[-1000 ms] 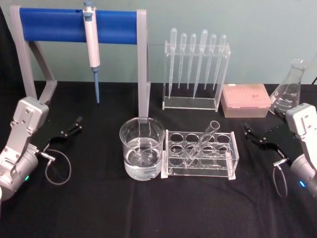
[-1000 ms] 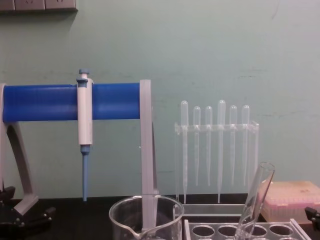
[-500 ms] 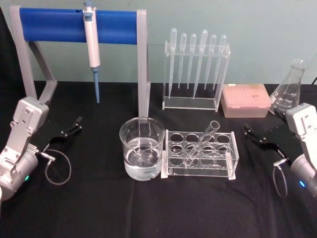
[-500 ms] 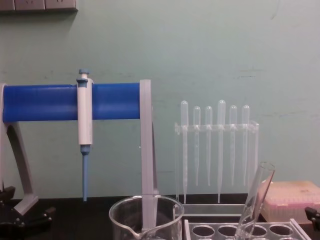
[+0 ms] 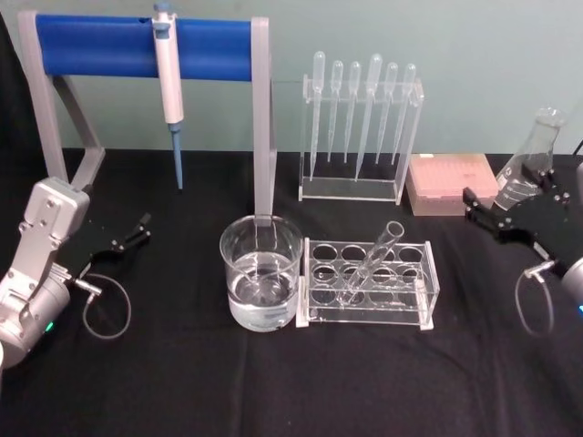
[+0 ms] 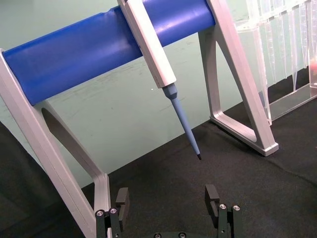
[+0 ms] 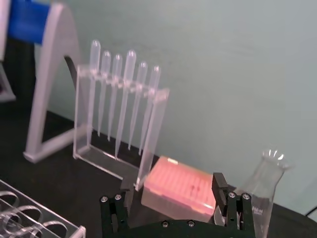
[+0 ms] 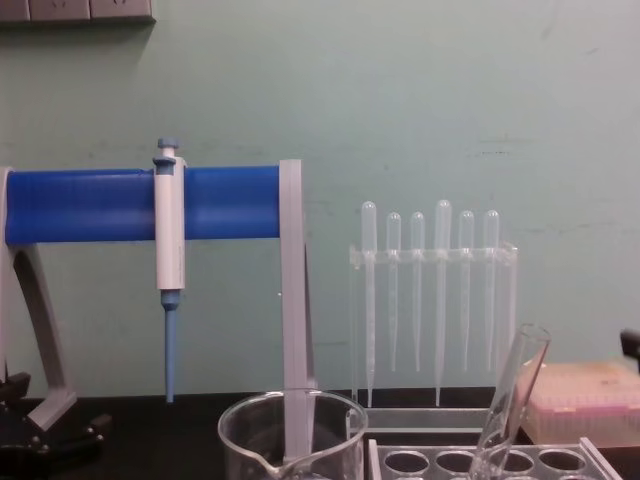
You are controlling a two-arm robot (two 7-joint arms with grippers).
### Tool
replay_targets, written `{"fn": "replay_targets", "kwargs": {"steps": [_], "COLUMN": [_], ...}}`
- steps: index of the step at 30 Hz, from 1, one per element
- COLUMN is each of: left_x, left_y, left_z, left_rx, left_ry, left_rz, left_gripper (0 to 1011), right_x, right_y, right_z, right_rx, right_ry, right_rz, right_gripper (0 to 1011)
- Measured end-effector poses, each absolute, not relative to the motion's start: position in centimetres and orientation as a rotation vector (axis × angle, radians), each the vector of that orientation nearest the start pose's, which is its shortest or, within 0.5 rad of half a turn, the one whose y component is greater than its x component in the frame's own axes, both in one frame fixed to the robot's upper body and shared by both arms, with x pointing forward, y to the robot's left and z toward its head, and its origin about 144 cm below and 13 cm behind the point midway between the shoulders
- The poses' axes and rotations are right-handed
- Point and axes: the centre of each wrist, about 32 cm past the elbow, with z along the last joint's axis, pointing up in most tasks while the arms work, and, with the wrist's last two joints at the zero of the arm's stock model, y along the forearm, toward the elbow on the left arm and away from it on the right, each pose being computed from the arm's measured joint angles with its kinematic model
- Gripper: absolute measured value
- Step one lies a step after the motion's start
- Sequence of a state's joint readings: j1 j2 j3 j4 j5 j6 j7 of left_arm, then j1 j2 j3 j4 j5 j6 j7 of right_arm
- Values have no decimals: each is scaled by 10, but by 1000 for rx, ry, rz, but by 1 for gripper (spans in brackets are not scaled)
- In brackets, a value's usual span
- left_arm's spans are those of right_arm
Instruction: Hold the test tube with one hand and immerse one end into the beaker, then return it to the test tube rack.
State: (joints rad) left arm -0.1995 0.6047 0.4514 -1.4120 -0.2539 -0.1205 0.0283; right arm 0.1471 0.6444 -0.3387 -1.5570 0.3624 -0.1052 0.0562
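The test tube leans tilted in a hole of the clear rack, its open rim up and toward the back right; the chest view shows the test tube slanting the same way. The beaker, with some clear liquid in it, stands just left of the rack, and its rim shows low in the chest view as the beaker. My right gripper hovers open, well right of the rack, in front of the flask. The right gripper holds nothing. At the table's left my left gripper rests open and empty, as the left gripper confirms.
A blue-barred stand with a hanging pipettor spans the back left. A rack of plastic pipettes, a pink tip box and a conical flask line the back right. Black cloth covers the table.
My right gripper has lifted and swung back toward the flask, and its fingers now stand wide apart. The left arm, tube and beaker have not moved.
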Motion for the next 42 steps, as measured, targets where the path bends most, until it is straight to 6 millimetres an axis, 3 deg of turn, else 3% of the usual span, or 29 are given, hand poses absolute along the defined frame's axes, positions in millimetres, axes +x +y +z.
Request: {"fn": "replay_targets", "kwargs": {"steps": [10,22,29,42], "left_x": [489,489,489,489], "left_y": [310,310,310,310], "left_z": [1140,1140,1140,1140], "left_rx": [305,305,304,304], "left_ry": [-285,-285,-285,-285], "left_rz": [1248,1248,1248,1248], "left_gripper": [1000,1000,1000,1000], "right_x": [462,439,438,450], "right_y": [-344,-370,-364,-331], "right_z": [1211,1202,1197,1197], "right_rx": [-87,-86,-92,-104], "right_ry": [-181,-102,-104,-38], "right_rz": [-1094,-812,-716,-641], "right_gripper": [1003,1003,1003,1003]}}
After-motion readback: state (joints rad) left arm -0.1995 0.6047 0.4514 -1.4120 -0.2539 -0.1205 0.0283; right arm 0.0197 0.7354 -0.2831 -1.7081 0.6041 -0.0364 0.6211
